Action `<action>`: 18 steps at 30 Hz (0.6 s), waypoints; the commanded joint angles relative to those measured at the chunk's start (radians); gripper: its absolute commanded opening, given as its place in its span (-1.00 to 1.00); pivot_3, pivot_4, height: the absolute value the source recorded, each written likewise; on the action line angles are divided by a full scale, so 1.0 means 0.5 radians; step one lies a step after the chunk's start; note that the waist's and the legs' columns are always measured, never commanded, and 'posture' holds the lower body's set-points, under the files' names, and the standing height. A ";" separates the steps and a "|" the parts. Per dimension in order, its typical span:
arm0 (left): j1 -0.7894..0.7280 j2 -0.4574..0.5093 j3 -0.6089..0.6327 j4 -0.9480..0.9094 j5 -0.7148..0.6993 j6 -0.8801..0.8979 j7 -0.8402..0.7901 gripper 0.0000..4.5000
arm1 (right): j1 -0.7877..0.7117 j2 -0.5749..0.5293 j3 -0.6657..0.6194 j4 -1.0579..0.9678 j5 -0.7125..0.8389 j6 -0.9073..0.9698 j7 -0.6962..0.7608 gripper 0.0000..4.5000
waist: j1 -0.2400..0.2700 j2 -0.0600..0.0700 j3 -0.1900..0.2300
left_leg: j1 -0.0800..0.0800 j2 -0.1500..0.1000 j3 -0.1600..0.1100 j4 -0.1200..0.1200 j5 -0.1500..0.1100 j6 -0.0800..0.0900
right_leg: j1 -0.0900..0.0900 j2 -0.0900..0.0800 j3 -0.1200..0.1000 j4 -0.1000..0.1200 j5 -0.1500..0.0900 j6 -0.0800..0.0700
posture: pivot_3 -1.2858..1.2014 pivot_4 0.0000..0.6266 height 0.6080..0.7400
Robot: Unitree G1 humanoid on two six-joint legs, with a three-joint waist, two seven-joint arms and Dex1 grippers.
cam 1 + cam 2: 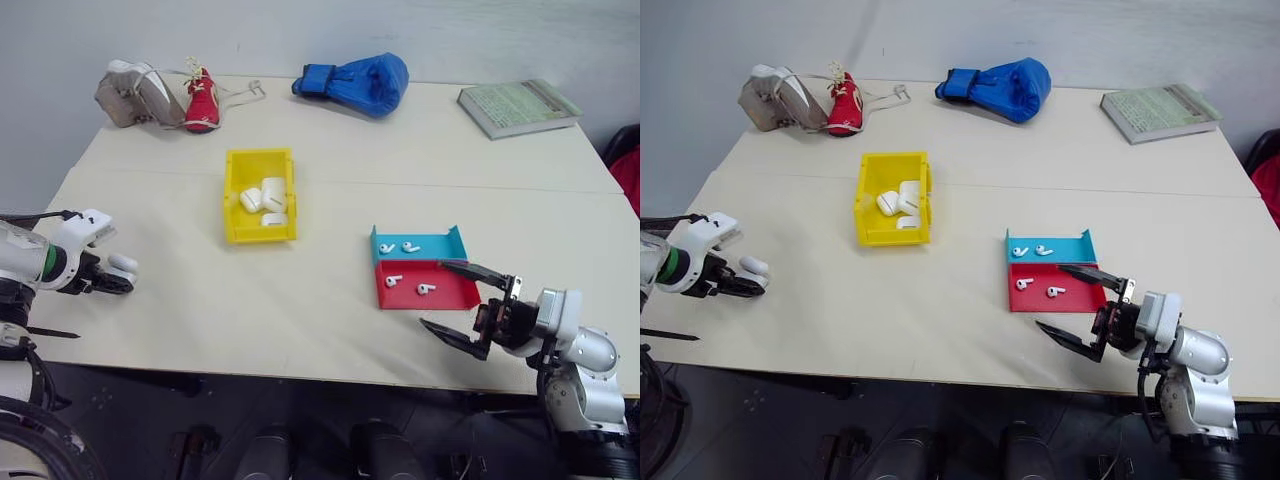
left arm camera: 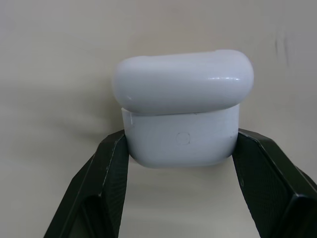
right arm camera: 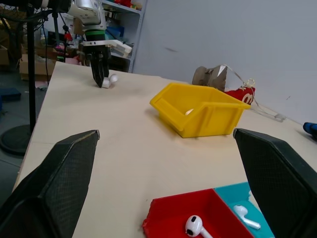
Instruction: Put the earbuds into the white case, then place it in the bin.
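- Table [image 1: 320, 320]: I see a pale top carrying everything below.
- Far edge: a blue boxing glove [image 1: 358, 82], a greenish book [image 1: 518, 106] at the far right corner, a grey shoe [image 1: 135, 93] and a red shoe [image 1: 202, 103] at the far left.
- Yellow bin [image 1: 233, 195]: mid-table, left of centre, open top, with several white cases lying inside.
- Blue tray [image 1: 452, 243] and red tray [image 1: 455, 292]: touching side by side, near my right arm. Earbuds [image 1: 398, 247] lie two in the blue, two in the red.
- Right gripper [image 1: 468, 304]: jaws spread wide, nothing between them, just beside the red tray.
- Left gripper [image 2: 181, 163]: at the table's left edge, fingers clamped on both sides of the white case [image 2: 182, 106], lid open, resting at the tabletop, well apart from the bin.
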 commanded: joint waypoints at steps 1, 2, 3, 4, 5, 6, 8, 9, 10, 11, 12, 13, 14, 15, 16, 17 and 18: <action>0.120 0.021 0.350 -0.155 -0.244 -0.226 -0.021 0.21 | 0.080 -0.071 -0.139 -0.097 0.081 -0.026 0.019 1.00 | 0.000 0.000 0.000 | 0.000 0.000 0.000 0.000 0.000 0.000 | 0.000 0.000 0.000 0.000 0.000 0.000 | 0.03 -0.52 1.00; 0.186 0.014 0.472 -0.250 -0.335 -0.354 -0.045 0.21 | 0.105 -0.092 -0.167 -0.103 0.093 -0.020 0.020 1.00 | 0.000 -0.001 0.001 | -0.001 0.001 -0.001 0.000 0.000 0.000 | 0.000 0.000 -0.001 -0.001 0.000 0.000 | 0.03 -0.52 1.00; 0.290 -0.020 0.636 -0.404 -0.480 -0.503 -0.122 0.21 | 0.129 -0.118 -0.197 -0.108 0.093 -0.009 0.014 1.00 | 0.001 -0.002 0.001 | -0.002 0.001 -0.002 0.000 0.000 0.000 | 0.000 -0.001 -0.001 -0.001 0.000 0.000 | 0.03 -0.52 1.00; 0.371 -0.046 0.748 -0.522 -0.583 -0.594 -0.170 0.21 | 0.146 -0.137 -0.218 -0.110 0.096 -0.002 0.012 1.00 | 0.001 -0.002 0.001 | -0.003 0.001 -0.004 0.000 -0.001 0.000 | 0.000 -0.001 -0.003 -0.002 0.000 0.000 | 0.03 -0.52 1.00; 0.491 -0.100 0.887 -0.694 -0.728 -0.694 -0.264 0.21 | 0.171 -0.181 -0.261 -0.117 0.101 0.025 0.006 1.00 | 0.002 -0.002 0.001 | -0.004 0.001 -0.004 0.001 -0.001 0.000 | 0.000 -0.002 -0.003 -0.004 0.000 0.000 | 0.03 -0.52 1.00; 0.616 -0.172 1.015 -0.880 -0.873 -0.791 -0.351 0.21 | 0.206 -0.235 -0.316 -0.121 0.110 0.059 0.005 1.00 | 0.003 -0.002 0.001 | -0.005 0.000 -0.005 0.001 -0.001 0.001 | 0.001 -0.003 -0.003 -0.006 0.000 0.000 | 0.03 -0.52 1.00; 0.838 -0.350 1.190 -1.175 -1.116 -0.873 -0.416 0.21 | 0.297 -0.357 -0.434 -0.133 0.128 0.155 0.004 1.00 | 0.005 0.001 0.001 | -0.005 0.000 -0.005 0.002 -0.003 0.003 | 0.004 -0.004 -0.003 -0.010 0.001 0.001 | 0.03 -0.52 1.00; 0.925 -0.461 1.238 -1.330 -1.235 -0.869 -0.392 0.21 | 0.359 -0.416 -0.490 -0.141 0.132 0.208 0.006 1.00 | 0.004 0.001 0.001 | -0.004 0.000 -0.005 0.002 -0.003 0.003 | 0.005 -0.004 -0.003 -0.011 0.001 0.001 | 0.03 -0.52 1.00; 1.009 -0.576 1.241 -1.497 -1.328 -0.857 -0.337 0.21 | 0.444 -0.479 -0.552 -0.148 0.127 0.268 0.013 1.00 | 0.005 0.001 0.001 | -0.003 0.000 -0.005 0.002 -0.003 0.003 | 0.005 -0.004 -0.003 -0.016 0.001 0.001 | 0.03 -0.52 1.00; 1.073 -0.652 1.219 -1.631 -1.389 -0.844 -0.304 0.21 | 0.516 -0.529 -0.603 -0.148 0.112 0.313 0.016 1.00 | 0.008 0.001 0.001 | -0.003 0.000 -0.005 0.001 -0.003 0.003 | 0.005 -0.003 -0.003 -0.016 0.001 0.001 | 0.03 -0.52 1.00; 1.128 -0.750 1.180 -1.759 -1.453 -0.842 -0.261 0.21 | 0.603 -0.578 -0.658 -0.140 0.070 0.352 0.009 1.00 | 0.010 0.000 0.001 | -0.003 0.000 -0.006 0.001 -0.003 0.003 | 0.007 -0.003 -0.004 -0.016 0.001 0.001 | 0.03 -0.52 1.00; 1.163 -0.876 1.142 -1.872 -1.533 -0.864 -0.218 0.21 | 0.683 -0.616 -0.715 -0.128 0.022 0.385 -0.017 1.00 | 0.012 -0.001 0.001 | -0.002 0.000 -0.006 0.001 -0.003 0.003 | 0.008 -0.002 -0.004 -0.016 0.001 0.001 | 0.03 -0.52 1.00; 1.186 -0.979 1.114 -1.953 -1.605 -0.879 -0.183 0.21 | 0.743 -0.638 -0.761 -0.119 -0.015 0.407 -0.048 1.00 | 0.018 -0.001 0.001 | -0.003 0.000 -0.007 0.002 -0.003 0.003 | 0.009 -0.001 -0.004 -0.017 0.001 0.001 | 0.03 -0.52 1.00; 1.200 -1.097 1.074 -2.020 -1.646 -0.900 -0.115 0.21 | 0.809 -0.657 -0.819 -0.091 -0.083 0.407 -0.089 1.00 | 0.019 -0.002 0.001 | -0.002 0.000 -0.005 0.002 -0.003 0.003 | 0.010 -0.001 -0.002 -0.016 0.001 0.002 | 0.03 -0.52 1.00; 1.224 -1.229 0.960 -2.057 -1.578 -0.978 -0.049 0.21 | 0.921 -0.700 -0.874 -0.064 -0.214 0.471 -0.164 1.00 | 0.023 -0.001 0.000 | -0.002 0.000 -0.005 0.003 -0.003 0.003 | 0.011 -0.001 -0.002 -0.016 0.001 0.002 | 0.03 -0.52 1.00; 1.242 -1.311 0.879 -2.078 -1.516 -1.033 -0.003 0.21 | 1.001 -0.731 -0.908 -0.049 -0.306 0.520 -0.218 1.00 | 0.025 0.000 0.000 | 0.000 0.000 -0.003 0.003 -0.002 0.004 | 0.015 0.000 0.000 -0.017 0.003 0.005 | 0.03 -0.52 1.00; 1.258 -1.373 0.812 -2.092 -1.458 -1.117 0.001 0.21 | 1.059 -0.755 -0.932 -0.050 -0.372 0.561 -0.261 1.00 | 0.028 0.000 -0.001 | 0.002 0.000 0.000 0.003 -0.002 0.005 | 0.017 0.000 0.002 -0.024 0.003 0.005 | 0.03 -0.52 1.00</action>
